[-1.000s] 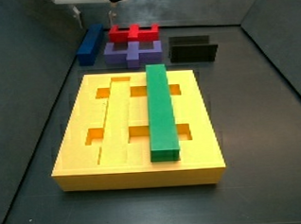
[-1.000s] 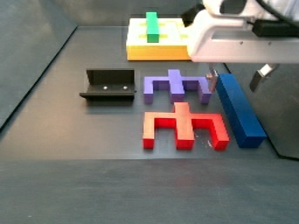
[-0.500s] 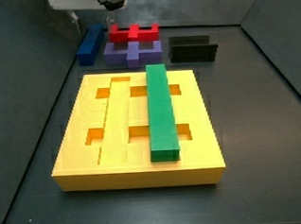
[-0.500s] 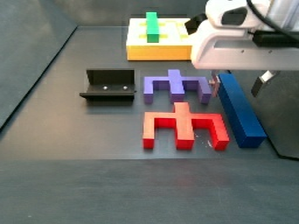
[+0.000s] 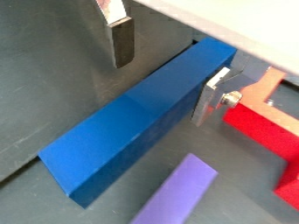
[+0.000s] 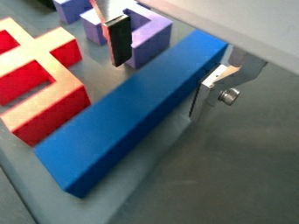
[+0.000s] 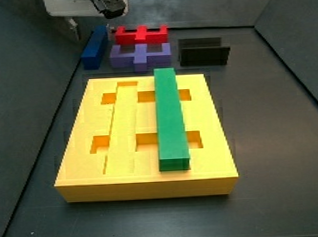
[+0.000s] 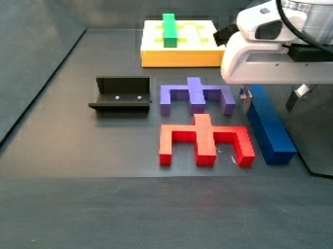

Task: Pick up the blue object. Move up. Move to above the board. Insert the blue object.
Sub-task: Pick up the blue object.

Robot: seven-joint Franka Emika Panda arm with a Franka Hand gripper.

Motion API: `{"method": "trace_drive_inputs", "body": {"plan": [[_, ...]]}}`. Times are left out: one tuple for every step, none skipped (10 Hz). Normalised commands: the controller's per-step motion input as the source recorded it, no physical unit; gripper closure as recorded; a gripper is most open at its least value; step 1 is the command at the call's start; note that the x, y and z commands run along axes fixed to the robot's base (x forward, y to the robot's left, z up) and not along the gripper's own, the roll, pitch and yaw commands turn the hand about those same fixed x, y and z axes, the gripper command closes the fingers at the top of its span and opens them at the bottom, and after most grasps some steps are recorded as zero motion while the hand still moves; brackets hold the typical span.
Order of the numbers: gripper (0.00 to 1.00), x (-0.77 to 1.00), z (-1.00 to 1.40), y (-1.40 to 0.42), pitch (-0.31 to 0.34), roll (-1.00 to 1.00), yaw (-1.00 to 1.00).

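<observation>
One step, the pick-up, is in hand: the tool (image 5: 163,74) straddles the blue object (image 5: 138,122), fingers wide; next it must descend and close.

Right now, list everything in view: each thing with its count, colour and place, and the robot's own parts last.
Board: one, yellow, nearest the camera in a side view, with grooves and square cut-outs.
Green bar: one, green, lying in a groove of the board.
Blue bar: one, blue, flat on the floor beside the red block.
Red block: one, red, on the floor between the blue bar and open floor.
Purple block: one, purple, between the red block and the board.
Fixture: one, dark, beside the purple block.
Gripper: one, silver fingers either side of the blue bar, open, not gripping yet.
</observation>
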Motion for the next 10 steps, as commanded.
{"method": "trace_drive_inputs", "body": {"plan": [[0.0, -0.09, -0.21, 0.03, -0.077, -0.06, 0.0], [0.0, -0.1, -0.26, 0.07, -0.113, -0.1, 0.0], [0.0, -0.06, -0.25, 0.08, -0.117, -0.11, 0.0], [0.0, 0.0, -0.25, 0.11, -0.076, -0.13, 0.0], [0.0, 0.0, -0.22, 0.1, -0.079, -0.12, 0.0], [0.0, -0.01, -0.17, 0.09, -0.064, -0.11, 0.0], [0.0, -0.09, -0.07, 0.03, -0.084, -0.12, 0.0], [0.0, -0.15, -0.01, 0.0, -0.104, -0.1, -0.01], [0.0, -0.3, -0.04, 0.0, -0.1, -0.06, -0.06], [0.0, -0.32, -0.07, 0.0, -0.107, -0.05, -0.07]]}}
